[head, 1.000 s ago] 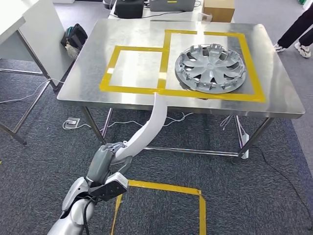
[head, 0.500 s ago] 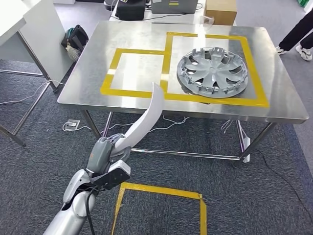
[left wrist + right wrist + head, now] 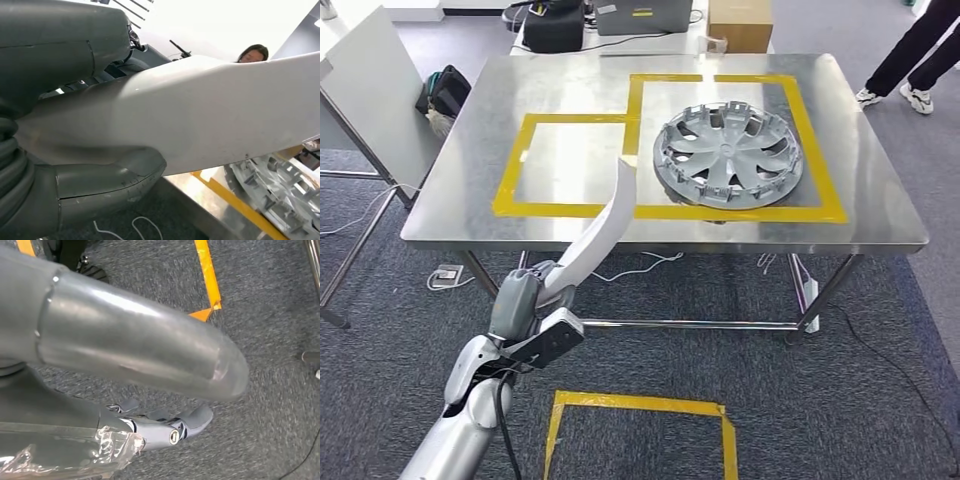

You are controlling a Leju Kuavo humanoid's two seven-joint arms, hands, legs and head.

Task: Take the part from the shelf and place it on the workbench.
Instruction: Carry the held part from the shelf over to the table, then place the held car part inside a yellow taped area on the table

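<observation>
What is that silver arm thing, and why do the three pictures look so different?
It is a robot shaped a bit like a person. The big picture comes from a camera up high on its body, looking down. There you see its left hand on a silver arm, holding a long curved white part. Its job is to put that part on the metal workbench ahead. A grey wheel cover already lies there inside a square of yellow tape, and a second taped square beside it has nothing in it.

The other two pictures come from small cameras at the wrists. One looks along the left hand's thick grey fingers wrapped around the white part. The other shows the right hand hanging over the carpet, holding nothing, fingers apart.
</observation>
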